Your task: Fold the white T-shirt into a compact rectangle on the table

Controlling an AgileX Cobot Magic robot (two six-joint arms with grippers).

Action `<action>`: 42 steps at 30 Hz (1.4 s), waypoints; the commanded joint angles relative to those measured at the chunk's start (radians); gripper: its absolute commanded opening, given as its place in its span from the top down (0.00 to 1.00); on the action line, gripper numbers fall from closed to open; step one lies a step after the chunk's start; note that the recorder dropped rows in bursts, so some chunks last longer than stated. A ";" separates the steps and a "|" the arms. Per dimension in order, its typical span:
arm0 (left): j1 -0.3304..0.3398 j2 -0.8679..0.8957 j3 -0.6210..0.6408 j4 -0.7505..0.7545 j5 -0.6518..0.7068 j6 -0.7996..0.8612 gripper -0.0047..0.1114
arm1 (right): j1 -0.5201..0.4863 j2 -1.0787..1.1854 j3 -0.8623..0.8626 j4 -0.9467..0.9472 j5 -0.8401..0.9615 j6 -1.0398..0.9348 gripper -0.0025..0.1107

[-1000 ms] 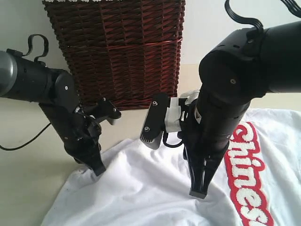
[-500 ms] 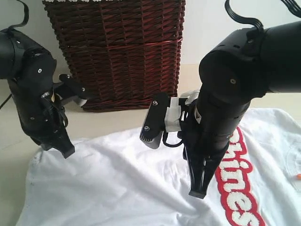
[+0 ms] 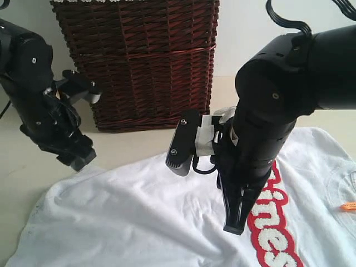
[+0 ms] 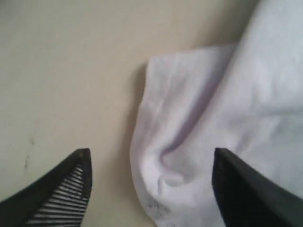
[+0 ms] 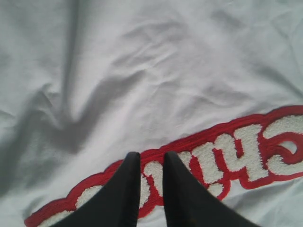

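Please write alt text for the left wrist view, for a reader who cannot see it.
A rumpled edge of the white shirt lies on the beige table. Two dark fingers stand wide apart in the foreground, with the shirt's edge between them, holding nothing.

The left arm [image 3: 34, 97] bends down and inward, its jaws spread wide apart, tips angled low. The right arm [image 3: 272, 117] points steeply downward, its jaws drawn nearly together, with only a thin slit between the tips.
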 commanded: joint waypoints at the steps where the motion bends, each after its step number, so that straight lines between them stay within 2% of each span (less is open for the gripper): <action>1: 0.003 0.057 -0.005 -0.018 -0.168 -0.008 0.59 | -0.004 -0.009 0.000 0.000 -0.003 0.013 0.81; 3: 0.004 0.111 -0.026 0.029 -0.189 -0.043 0.65 | -0.004 -0.009 0.000 0.000 -0.003 0.016 0.81; 6: 0.029 0.192 -0.069 0.069 -0.161 -0.101 0.63 | -0.004 -0.009 0.000 0.000 -0.003 0.016 0.81; 11: 0.062 0.278 -0.110 -0.024 -0.083 0.025 0.52 | -0.004 -0.009 0.000 -0.002 -0.009 0.016 0.81; 20: 0.062 0.294 -0.131 -0.194 -0.061 0.193 0.52 | -0.004 -0.009 -0.002 -0.002 -0.011 0.016 0.81; 22: 0.062 0.301 -0.131 -0.194 -0.034 0.201 0.57 | -0.004 -0.009 -0.002 -0.002 -0.011 0.016 0.81; 25: 0.062 0.325 -0.131 -0.192 -0.017 0.209 0.72 | -0.004 -0.009 -0.002 -0.002 -0.011 0.016 0.81; 28: 0.062 0.348 -0.131 -0.157 -0.017 0.188 0.96 | -0.004 -0.009 -0.002 0.000 -0.011 0.016 0.81; 31: 0.062 0.350 -0.133 -0.084 -0.019 0.115 0.96 | -0.004 -0.009 -0.002 0.000 -0.011 0.018 0.81; 38: 0.062 0.305 -0.133 0.198 -0.009 -0.211 0.96 | -0.004 -0.009 -0.002 0.000 -0.011 0.018 0.81; 42: 0.062 0.274 -0.133 0.242 -0.011 -0.301 0.96 | -0.004 -0.009 -0.002 0.000 -0.011 0.018 0.81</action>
